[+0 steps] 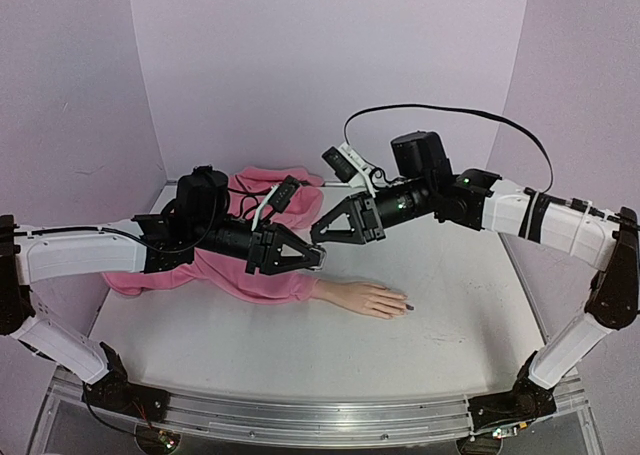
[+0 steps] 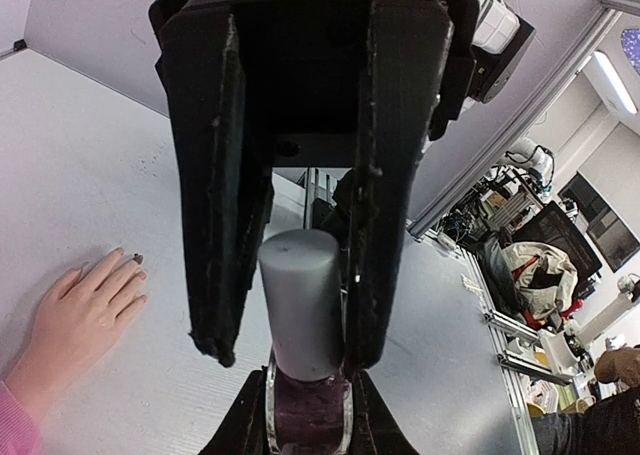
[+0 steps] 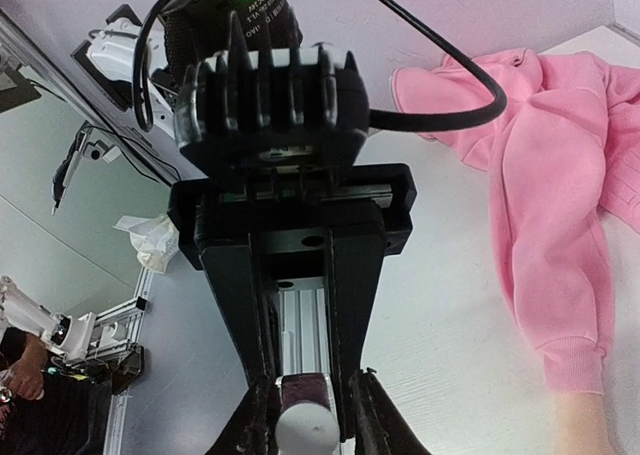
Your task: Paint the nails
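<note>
The white table (image 1: 250,345) fills the space between lilac walls. A pink sweater (image 1: 240,280) lies crumpled on its far left part, with one sleeve reaching toward the middle. The left arm (image 1: 70,255) comes in from the left and the right arm (image 1: 550,220) from the right, and both are raised above the table. They meet tip to tip over the end of that sleeve.

Out of the cuff comes the mannequin hand (image 1: 370,298). It lies flat with the palm down near the middle of the table, and its fingers point to the right.

The left gripper (image 2: 290,355) is closed on the dark glass body of the polish bottle, which sits between its two black fingers. The right gripper (image 3: 303,395) faces it from the other side. Its fingers stand open around the white cap. Bottle and cap are held in the air between the two grippers, a little left and far of the mannequin hand and not touching it.

The nails (image 2: 137,259) are at the right end of the hand, well apart from both grippers. One of them, on a finger in the middle of the hand, looks dark. The others seem skin-toned, though they are too small to tell for sure.
</note>
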